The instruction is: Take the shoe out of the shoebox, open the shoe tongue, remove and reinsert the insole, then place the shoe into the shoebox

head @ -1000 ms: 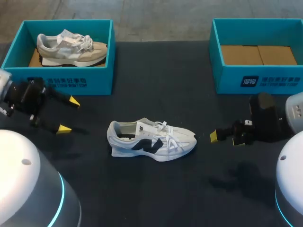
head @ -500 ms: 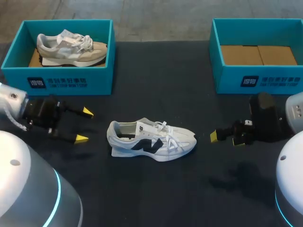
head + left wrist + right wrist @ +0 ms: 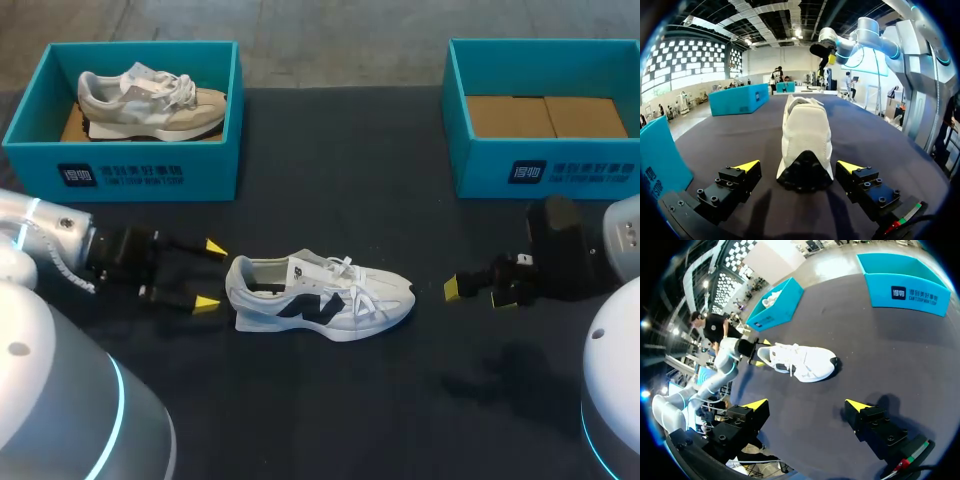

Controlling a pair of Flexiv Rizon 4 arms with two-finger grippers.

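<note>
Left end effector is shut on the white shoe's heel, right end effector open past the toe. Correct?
No. The left end effector is open: the left wrist view shows the white shoe with its heel between the fingers and a gap on each side. The right end effector is open past the toe, as stated.

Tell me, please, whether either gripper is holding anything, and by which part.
Nothing is held. The left jaws stand open just short of the shoe at its heel, not touching; the right jaws are open, apart from its toe.
</note>
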